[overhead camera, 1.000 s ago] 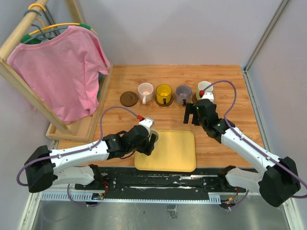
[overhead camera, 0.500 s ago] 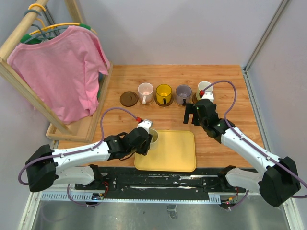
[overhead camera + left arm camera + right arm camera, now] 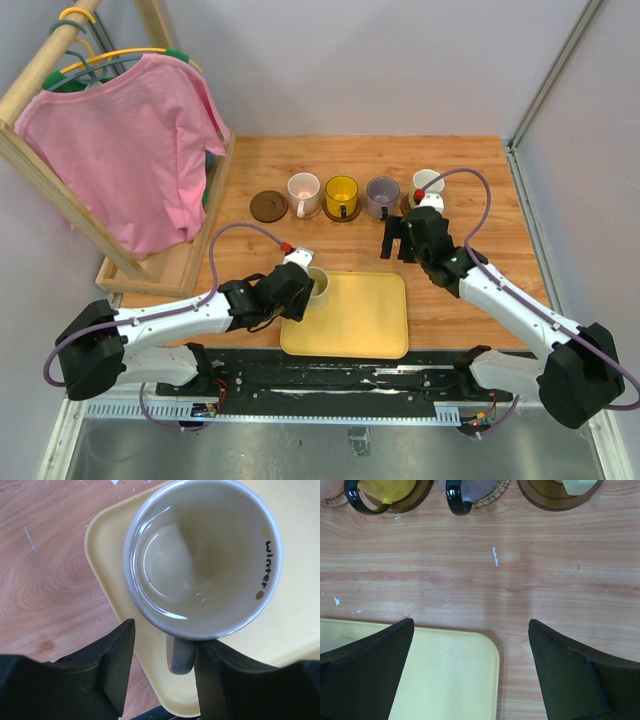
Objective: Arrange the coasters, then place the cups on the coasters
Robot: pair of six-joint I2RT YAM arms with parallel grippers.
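Note:
A cream-beige cup (image 3: 317,283) (image 3: 200,555) stands on the far-left corner of the yellow tray (image 3: 365,320). My left gripper (image 3: 303,290) (image 3: 162,647) is open around its grey handle (image 3: 181,655). The right finger touches the handle and the left finger stands apart from it. At the back runs a row: an empty dark brown coaster (image 3: 267,205), then a pink cup (image 3: 303,188), a yellow cup (image 3: 341,193), a grey-purple cup (image 3: 382,193) and a white cup (image 3: 428,182), each on a coaster. My right gripper (image 3: 393,241) (image 3: 471,625) hangs open over bare wood near the tray's far-right corner (image 3: 485,645).
A wooden clothes rack with a pink shirt (image 3: 130,150) fills the left side, and its base (image 3: 170,268) reaches close to the left arm. A grey wall edge (image 3: 520,200) bounds the table on the right.
My left jaws have narrowed around the cream-beige cup's handle and the gripper has shifted slightly left. The right gripper has barely moved.

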